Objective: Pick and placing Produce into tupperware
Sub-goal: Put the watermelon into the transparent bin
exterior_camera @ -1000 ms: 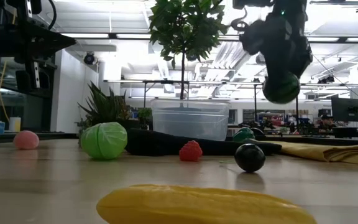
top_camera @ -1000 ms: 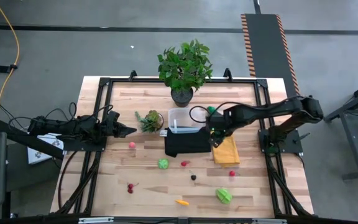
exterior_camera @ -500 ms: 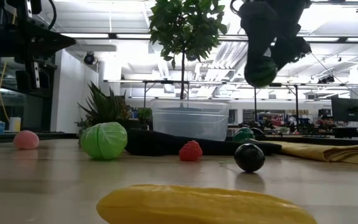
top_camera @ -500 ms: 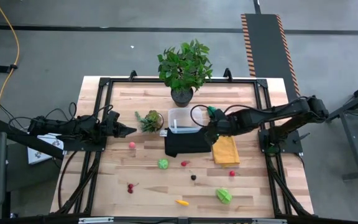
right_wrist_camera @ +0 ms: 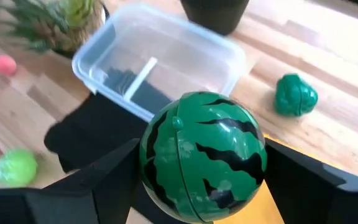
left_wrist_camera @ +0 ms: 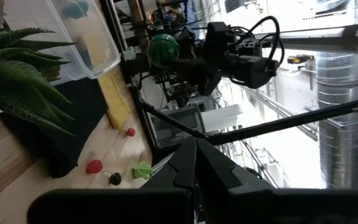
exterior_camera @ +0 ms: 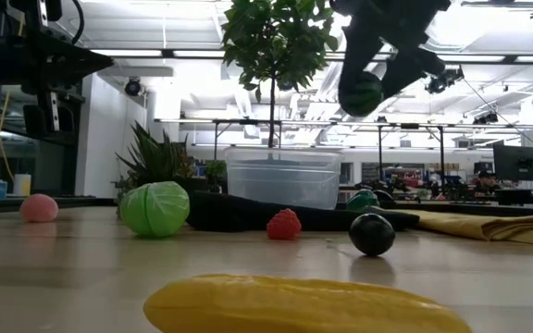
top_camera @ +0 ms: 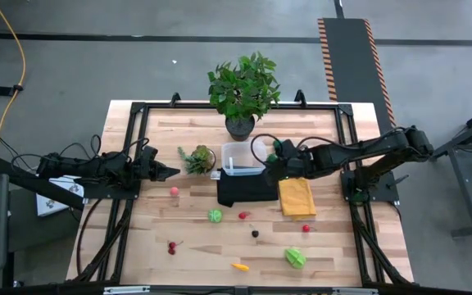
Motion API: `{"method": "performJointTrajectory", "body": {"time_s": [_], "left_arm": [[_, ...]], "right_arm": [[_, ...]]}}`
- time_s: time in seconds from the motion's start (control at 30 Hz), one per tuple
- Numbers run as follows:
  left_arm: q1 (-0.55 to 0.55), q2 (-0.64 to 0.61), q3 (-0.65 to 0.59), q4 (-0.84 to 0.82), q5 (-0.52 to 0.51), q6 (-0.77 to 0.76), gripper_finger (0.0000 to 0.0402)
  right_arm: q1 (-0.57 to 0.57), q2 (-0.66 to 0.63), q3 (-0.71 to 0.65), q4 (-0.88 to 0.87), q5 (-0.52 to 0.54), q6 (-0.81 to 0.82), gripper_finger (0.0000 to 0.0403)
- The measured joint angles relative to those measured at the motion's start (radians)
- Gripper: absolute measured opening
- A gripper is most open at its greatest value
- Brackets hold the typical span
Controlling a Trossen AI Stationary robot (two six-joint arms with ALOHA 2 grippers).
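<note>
Carried sideways from above the yellow cloth, the right hand now hangs at the near edge of the clear rounded-rectangular plastic box, fingers clamped on a dark green striped toy watermelon ball held well above the table. This looks like the transport step; next the ball needs centring over the box opening, lowering, then release. Other toy produce lies scattered on the wood. The left hand, fingers together, waits beside the small spiky potted plant. What lies inside the box is hard to make out, perhaps a pale strip.
</note>
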Motion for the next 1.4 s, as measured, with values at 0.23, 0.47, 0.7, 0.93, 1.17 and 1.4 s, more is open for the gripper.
{"method": "performJointTrajectory", "body": {"time_s": [0.23,0.47,0.7,0.93,1.17,1.4], "left_arm": [[0.000,0.000,0.000,0.000,0.000,0.006,0.0001],[0.000,0.000,0.000,0.000,0.000,0.025,0.0001],[0.000,0.000,0.000,0.000,0.000,0.026,0.0001],[0.000,0.000,0.000,0.000,0.000,0.043,0.0001],[0.000,0.002,0.000,-0.001,0.007,0.052,0.0001],[0.000,0.002,0.000,-0.002,0.015,0.049,0.0001]], "right_arm": [[0.006,0.000,0.000,0.036,0.088,0.027,0.0297],[0.031,0.000,0.000,0.080,0.188,0.035,0.0297],[0.039,0.000,0.000,0.149,0.257,-0.016,0.0297],[0.014,0.019,-0.003,0.215,0.262,-0.051,0.0297],[0.003,0.087,-0.004,0.258,0.311,-0.084,0.0297],[-0.004,0.153,-0.004,0.319,0.333,-0.124,0.0297]]}}
